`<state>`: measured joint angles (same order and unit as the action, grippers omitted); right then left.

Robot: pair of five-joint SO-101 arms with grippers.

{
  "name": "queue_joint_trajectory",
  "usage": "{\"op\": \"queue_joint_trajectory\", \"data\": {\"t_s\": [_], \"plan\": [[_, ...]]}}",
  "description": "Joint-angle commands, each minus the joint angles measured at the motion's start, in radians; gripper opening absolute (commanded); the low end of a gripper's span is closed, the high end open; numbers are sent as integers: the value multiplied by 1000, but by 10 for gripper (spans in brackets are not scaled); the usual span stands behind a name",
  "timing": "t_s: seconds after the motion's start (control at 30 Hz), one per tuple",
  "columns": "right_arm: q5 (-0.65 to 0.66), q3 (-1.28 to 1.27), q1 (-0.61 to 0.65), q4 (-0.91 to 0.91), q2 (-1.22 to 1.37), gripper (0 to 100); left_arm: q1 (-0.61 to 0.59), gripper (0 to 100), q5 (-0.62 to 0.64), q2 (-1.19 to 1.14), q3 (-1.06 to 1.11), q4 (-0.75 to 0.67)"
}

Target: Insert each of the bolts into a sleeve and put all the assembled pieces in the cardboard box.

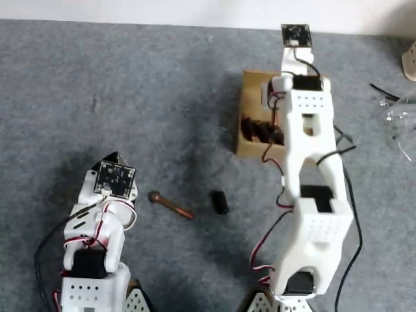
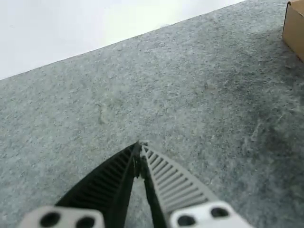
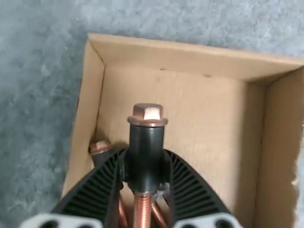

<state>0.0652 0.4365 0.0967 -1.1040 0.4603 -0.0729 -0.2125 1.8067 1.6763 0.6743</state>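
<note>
Grey felt table (image 1: 162, 97), right gripper (image 3: 144, 159) pinching black-sleeved copper bolt (image 3: 146, 137) over cardboard box (image 3: 190, 57), left gripper (image 2: 140, 152) pressed together

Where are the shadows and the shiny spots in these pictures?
High view: a soft dark shadow lies on the grey mat around the loose bolt and black sleeve. Right wrist view: the copper bolt head of the assembled piece in the right claw gleams, and the cardboard box corner beside it is shaded. Left wrist view: the mat darkens near the box.
</note>
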Motion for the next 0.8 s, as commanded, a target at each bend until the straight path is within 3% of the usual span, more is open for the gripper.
{"op": "queue_joint_trajectory", "data": {"t_s": [0.0, 0.1, 0.33, 0.5, 0.77], "plan": [[-15, 153, -8, -61, 36, 6, 5, 7, -8, 15, 19, -25], [-15, 196, -10, -116, 82, 32, 5, 7, -8, 15, 19, -26], [-8, 220, -10, -153, 119, 295, 5, 7, -8, 15, 19, -26], [-8, 229, -4, -222, 110, 296, 5, 7, -8, 15, 19, -26], [15, 255, 117, -420, -33, 296, 5, 7, -8, 15, 19, -35]]}}
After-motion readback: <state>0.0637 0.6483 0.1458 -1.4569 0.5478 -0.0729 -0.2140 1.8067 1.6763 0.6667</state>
